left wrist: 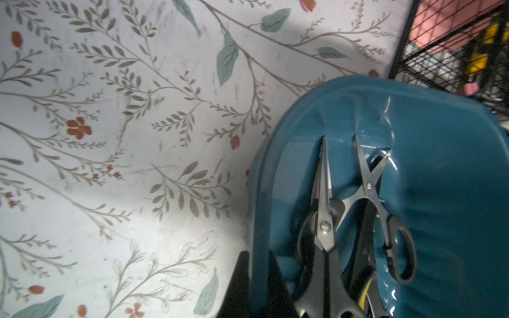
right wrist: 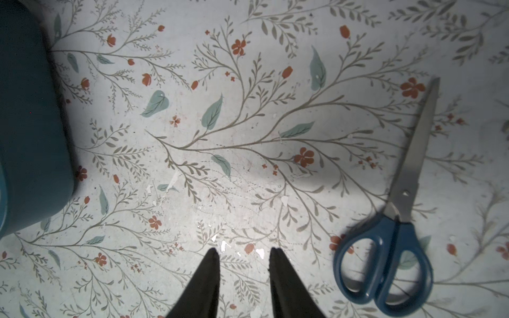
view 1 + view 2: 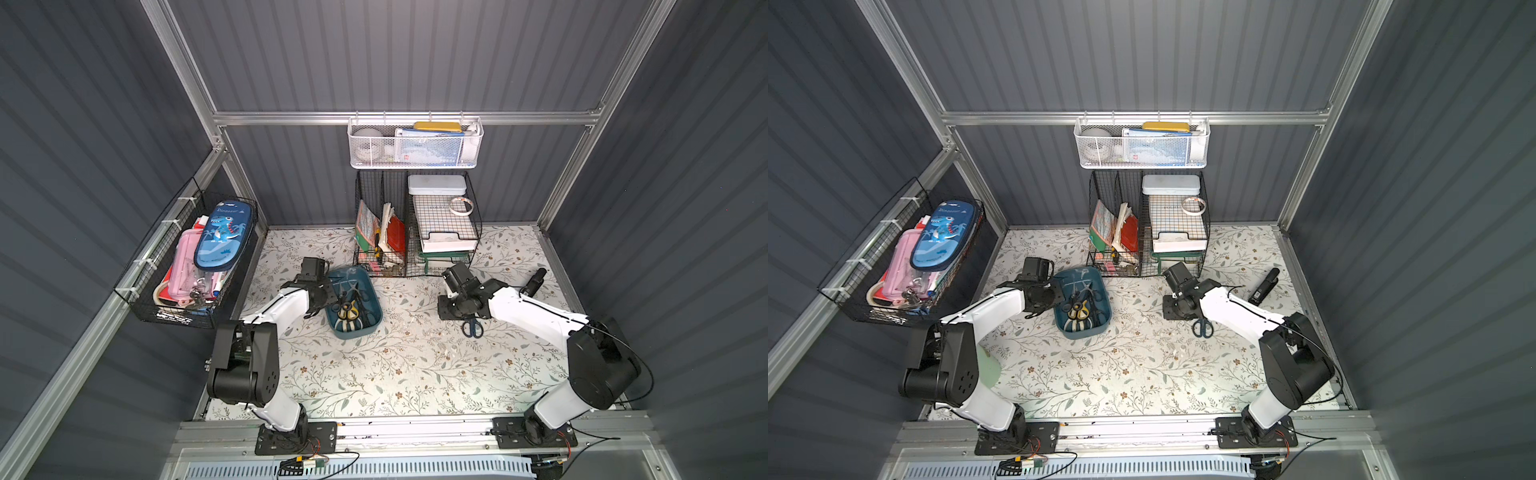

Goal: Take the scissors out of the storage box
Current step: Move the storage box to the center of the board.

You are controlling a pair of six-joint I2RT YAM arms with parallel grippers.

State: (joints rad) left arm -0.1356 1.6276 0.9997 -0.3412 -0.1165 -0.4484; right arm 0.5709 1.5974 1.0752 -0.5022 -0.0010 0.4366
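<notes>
Teal storage box (image 1: 454, 165), blue-handled scissors (image 2: 399, 209), black-handled scissors (image 1: 325, 228), white tabletop (image 2: 248, 137) with green-and-red floral sprigs.

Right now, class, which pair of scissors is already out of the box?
The blue-handled pair: it alone lies flat on the flowered table, blades closed. The other pairs still lie inside the teal box.

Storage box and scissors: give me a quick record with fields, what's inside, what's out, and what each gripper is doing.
storage box: teal, on the floral mat
inside box: several scissors, including black-handled pairs and a yellow-and-black pair
out of box: blue-handled scissors, flat on the mat, blades closed
left gripper: shut on the box's wall
right gripper: open, empty, over the mat beside the blue-handled scissors
</notes>
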